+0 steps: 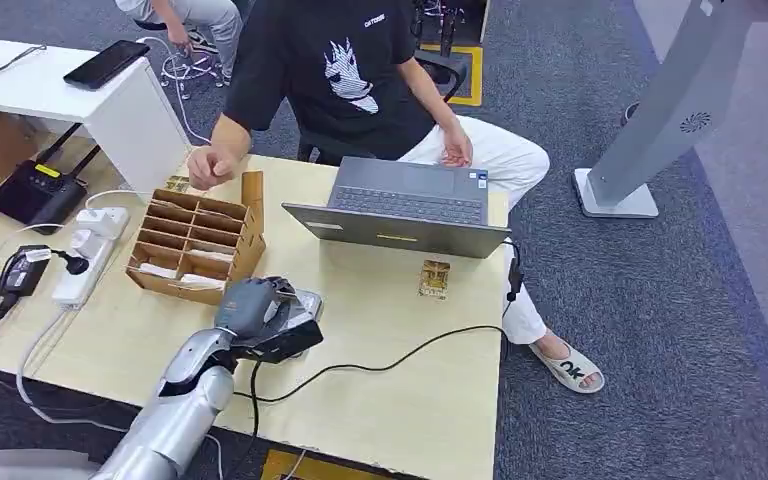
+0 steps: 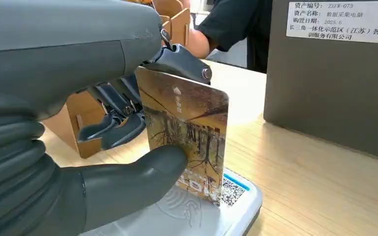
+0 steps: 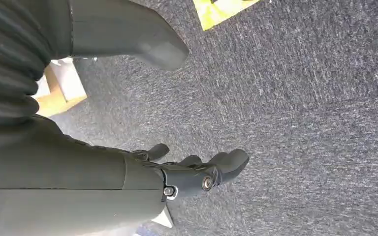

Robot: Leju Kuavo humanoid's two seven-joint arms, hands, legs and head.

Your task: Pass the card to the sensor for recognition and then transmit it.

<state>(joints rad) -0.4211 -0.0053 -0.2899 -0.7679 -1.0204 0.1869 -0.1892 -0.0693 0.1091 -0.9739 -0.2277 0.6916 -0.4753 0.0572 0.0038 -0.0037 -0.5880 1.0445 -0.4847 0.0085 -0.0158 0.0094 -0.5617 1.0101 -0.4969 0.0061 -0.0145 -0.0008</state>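
My left hand [image 1: 252,305] pinches a card [image 2: 189,128] between thumb and fingers; the card has a brown forest picture. In the left wrist view the card stands on edge, its lower edge down on the white sensor pad [image 2: 226,209] with a QR code. In the head view the hand covers most of the sensor [image 1: 306,302] near the middle of the wooden table [image 1: 400,340]. My right hand [image 3: 197,172] hangs over the grey carpet, fingers apart, holding nothing.
A cardboard card organizer [image 1: 196,242] stands just beyond my left hand. A laptop [image 1: 400,210] sits at the far side, a loose card [image 1: 434,278] before it. A person [image 1: 330,75] sits behind the table, one hand at the organizer. A black cable [image 1: 380,360] crosses the table. A power strip [image 1: 85,255] lies left.
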